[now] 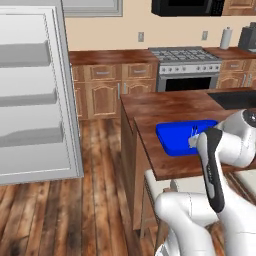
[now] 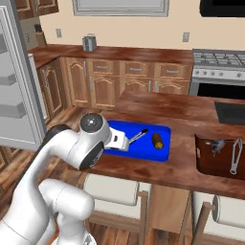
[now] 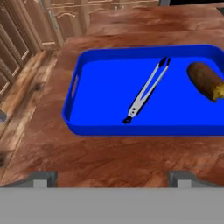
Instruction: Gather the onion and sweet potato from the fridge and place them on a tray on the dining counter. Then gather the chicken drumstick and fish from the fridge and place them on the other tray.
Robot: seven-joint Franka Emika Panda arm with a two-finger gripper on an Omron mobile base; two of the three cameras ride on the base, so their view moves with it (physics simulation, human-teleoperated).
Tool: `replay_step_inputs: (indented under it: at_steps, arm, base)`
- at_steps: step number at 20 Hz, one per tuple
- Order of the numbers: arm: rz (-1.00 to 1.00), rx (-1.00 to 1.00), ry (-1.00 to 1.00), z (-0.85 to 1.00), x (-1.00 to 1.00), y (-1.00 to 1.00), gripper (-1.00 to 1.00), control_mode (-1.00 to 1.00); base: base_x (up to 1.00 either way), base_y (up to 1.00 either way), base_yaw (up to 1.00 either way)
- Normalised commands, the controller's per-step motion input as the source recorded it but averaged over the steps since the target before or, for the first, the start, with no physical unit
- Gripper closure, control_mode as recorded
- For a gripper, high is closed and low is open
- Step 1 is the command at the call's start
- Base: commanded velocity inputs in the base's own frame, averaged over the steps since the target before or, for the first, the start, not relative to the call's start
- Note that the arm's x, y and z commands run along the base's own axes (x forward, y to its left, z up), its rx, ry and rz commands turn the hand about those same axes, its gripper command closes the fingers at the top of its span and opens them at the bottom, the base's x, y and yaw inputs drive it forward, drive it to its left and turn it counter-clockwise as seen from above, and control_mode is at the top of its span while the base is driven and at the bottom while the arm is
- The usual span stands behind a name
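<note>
The small dark brown elongated sweet potato (image 3: pixel 205 80) lies inside the bright blue shallow rectangular tray (image 3: pixel 100 87), near its right end, with a yellowish patch on its right tip. The right base view shows the same sweet potato (image 2: pixel 157 139) lying in the tray (image 2: pixel 162 153), which sits on the dark reddish-brown wooden dining counter (image 2: pixel 186 167) close to its near edge. A pair of slim silver tongs with dark tips (image 3: pixel 146 90) lies at a slant across the middle of the tray, just left of the sweet potato and apart from it.

The hand view alone shows the two-finger gripper (image 3: pixel 112 179): its two grey fingertips (image 3: pixel 43 178) stand far apart with nothing between them, over bare counter just short of the tray's near rim. The sweet potato lies beyond and to the right of them, the tongs nearer the middle.

The left base view shows the tall brushed-silver fridge door (image 1: pixel 35 95) swung open at far left, its white inner side and grey shelves facing the camera. There the arm covers the tray's near right part (image 1: pixel 175 137).

In the right base view a brown open box (image 2: pixel 217 160) stands on the counter right of the tray, holding silver utensils. Pale stools (image 2: pixel 115 189) stand under the counter's near edge.
</note>
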Motion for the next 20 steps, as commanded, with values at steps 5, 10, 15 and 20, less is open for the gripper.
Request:
replay_step_inputs:
  at_steps: [5, 10, 15, 20]
  arm:
    - [0.01, -0.13, 0.00, 0.10, -0.01, 0.72, -1.00, -1.00]
    - [0.05, -0.16, 0.00, 0.00, 0.00, 0.50, -1.00, -1.00]
    - [0.10, -0.03, 0.00, 0.00, 0.00, 0.06, -1.00, -1.00]
    - [0.10, 0.00, 0.00, 0.00, 0.00, 0.00, -1.00, -1.00]
  base:
    - [0.00, 0.00, 0.00]
    - [0.00, 0.00, 0.00]
    - [0.00, 0.00, 0.00]
    - [0.00, 0.00, 0.00]
